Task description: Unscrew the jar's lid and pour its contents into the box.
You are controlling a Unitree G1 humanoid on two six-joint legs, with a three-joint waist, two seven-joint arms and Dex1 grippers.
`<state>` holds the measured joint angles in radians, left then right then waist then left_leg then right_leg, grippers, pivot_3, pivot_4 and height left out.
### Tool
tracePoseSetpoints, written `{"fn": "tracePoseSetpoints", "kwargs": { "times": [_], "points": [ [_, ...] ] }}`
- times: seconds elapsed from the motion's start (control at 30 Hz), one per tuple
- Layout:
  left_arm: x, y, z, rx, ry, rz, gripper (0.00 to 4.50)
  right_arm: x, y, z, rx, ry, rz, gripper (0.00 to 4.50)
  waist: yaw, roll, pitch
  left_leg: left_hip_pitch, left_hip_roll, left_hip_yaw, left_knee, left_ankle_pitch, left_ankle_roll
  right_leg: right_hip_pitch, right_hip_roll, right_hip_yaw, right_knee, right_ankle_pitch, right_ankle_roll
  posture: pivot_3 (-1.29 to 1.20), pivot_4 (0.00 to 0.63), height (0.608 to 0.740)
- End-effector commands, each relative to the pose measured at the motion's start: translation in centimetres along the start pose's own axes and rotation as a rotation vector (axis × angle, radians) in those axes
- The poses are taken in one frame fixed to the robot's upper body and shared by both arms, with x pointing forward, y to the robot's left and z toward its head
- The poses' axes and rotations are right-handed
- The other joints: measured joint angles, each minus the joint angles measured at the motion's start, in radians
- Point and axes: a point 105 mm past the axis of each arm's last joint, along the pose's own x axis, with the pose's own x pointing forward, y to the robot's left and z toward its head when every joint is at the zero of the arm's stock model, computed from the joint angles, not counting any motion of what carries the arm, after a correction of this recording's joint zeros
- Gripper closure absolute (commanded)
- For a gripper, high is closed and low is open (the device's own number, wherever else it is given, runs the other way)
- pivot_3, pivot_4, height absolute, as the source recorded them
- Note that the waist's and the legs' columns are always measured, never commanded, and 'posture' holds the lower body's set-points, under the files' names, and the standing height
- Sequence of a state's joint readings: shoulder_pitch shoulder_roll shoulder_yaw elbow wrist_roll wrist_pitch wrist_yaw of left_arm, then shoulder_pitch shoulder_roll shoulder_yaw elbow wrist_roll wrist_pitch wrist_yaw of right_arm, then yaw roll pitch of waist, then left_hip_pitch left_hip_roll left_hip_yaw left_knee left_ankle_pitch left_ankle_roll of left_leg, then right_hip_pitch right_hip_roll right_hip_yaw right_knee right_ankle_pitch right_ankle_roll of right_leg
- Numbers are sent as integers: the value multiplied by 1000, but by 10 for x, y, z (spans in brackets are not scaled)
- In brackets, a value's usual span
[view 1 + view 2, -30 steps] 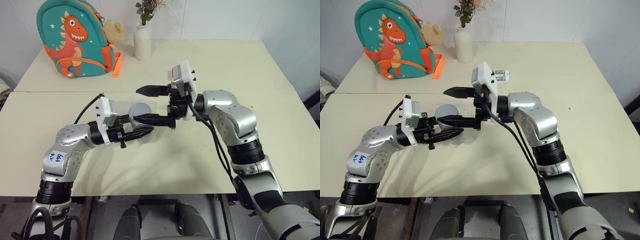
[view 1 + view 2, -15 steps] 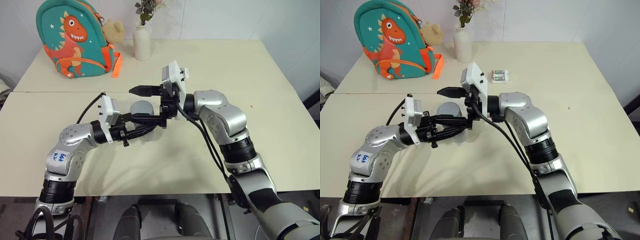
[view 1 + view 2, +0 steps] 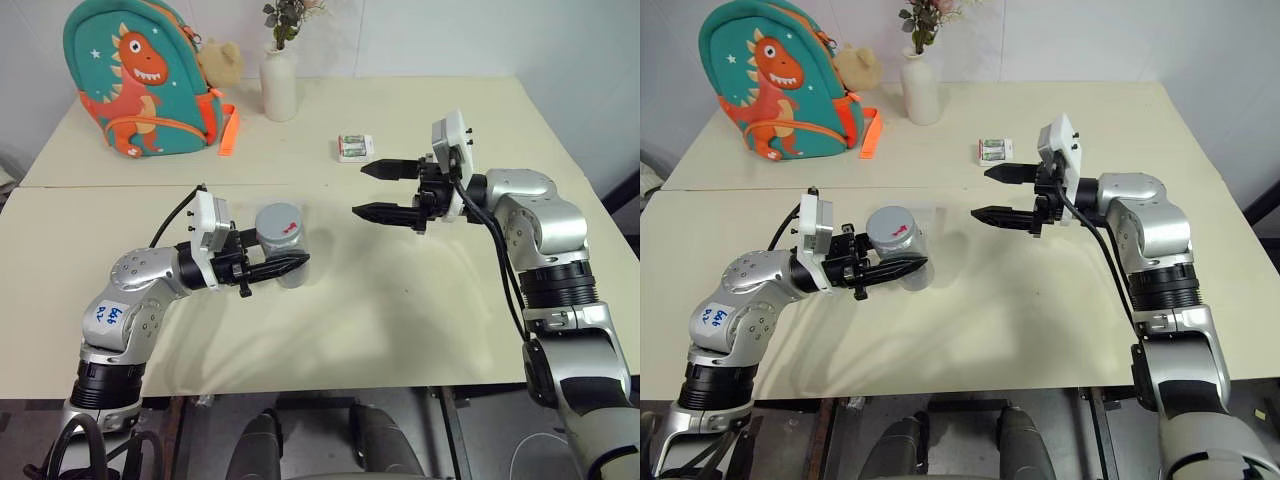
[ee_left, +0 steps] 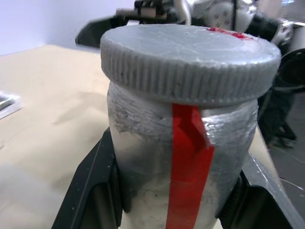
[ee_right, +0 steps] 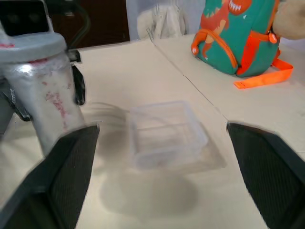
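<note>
Two cream-coloured tables [image 3: 400, 300] are pushed together against a pale wall, with a seam running between them. On the far table a teal backpack [image 3: 135, 80] printed with an orange dinosaur is propped up, a tan plush toy [image 3: 222, 62] is tucked beside it, and a white vase [image 3: 279, 85] with dried flowers is set next to that. A small white-green packet [image 3: 354, 147] is laid flat further along the far table.

The jar [image 3: 283, 248] is held upright over the near table by the left gripper [image 3: 290, 265], whose two black fingers are clamped against the jar's sides below the cap (this is clearest in the left wrist view, where a finger [image 4: 90, 191] is pressed to each flank). The lid [image 4: 190, 59] is seated on the jar, grey and ribbed around its edge, and a strip of red tape [image 4: 190, 157] is run down the jar's frosted side. The contents cannot be made out through the cloudy wall.

The right gripper [image 3: 375, 190] is held level, well apart from the jar and pointed toward it, with its fingers spread wide and nothing between them.

The box [image 5: 167, 133] is seen resting on the near table just beside the jar, transparent and hard to pick out from the head views.
</note>
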<state>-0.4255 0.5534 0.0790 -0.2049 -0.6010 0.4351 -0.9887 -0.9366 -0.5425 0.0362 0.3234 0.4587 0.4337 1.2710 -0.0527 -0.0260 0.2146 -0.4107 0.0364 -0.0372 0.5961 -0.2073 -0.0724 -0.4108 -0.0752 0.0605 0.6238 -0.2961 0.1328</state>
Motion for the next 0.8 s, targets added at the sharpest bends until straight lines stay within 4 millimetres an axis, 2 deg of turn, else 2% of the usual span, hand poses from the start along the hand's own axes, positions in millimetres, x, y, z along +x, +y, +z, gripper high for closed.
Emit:
{"fn": "tracePoseSetpoints", "kwargs": {
  "times": [0.03,0.13,0.27,0.47,0.8],
  "points": [
    [-4,-1,15,53,-29,-28,2536,-4,12,30,-56,-94,84,10,-4,0,0,0,0,0,0,0,0,0,0,0,1,0,0,0,150,740],
    [-3,2,15,53,-20,-45,2536,11,27,37,-67,-127,160,10,-4,0,0,1,0,0,1,0,0,0,0,0,2,0,0,0,150,740],
    [3,3,13,47,-16,-79,2536,40,50,42,-72,-168,247,10,-4,0,0,1,0,0,2,0,0,0,0,0,4,0,0,0,150,740],
    [12,0,12,38,-21,-127,2536,70,64,42,-74,-173,281,10,1,0,0,0,0,-1,3,1,-1,0,0,0,3,0,0,0,150,740],
    [18,-4,11,37,-26,-166,2536,85,69,38,-71,-150,293,10,-1,0,0,1,0,-1,2,1,-1,0,0,0,4,0,0,0,150,740]
  ]
}}
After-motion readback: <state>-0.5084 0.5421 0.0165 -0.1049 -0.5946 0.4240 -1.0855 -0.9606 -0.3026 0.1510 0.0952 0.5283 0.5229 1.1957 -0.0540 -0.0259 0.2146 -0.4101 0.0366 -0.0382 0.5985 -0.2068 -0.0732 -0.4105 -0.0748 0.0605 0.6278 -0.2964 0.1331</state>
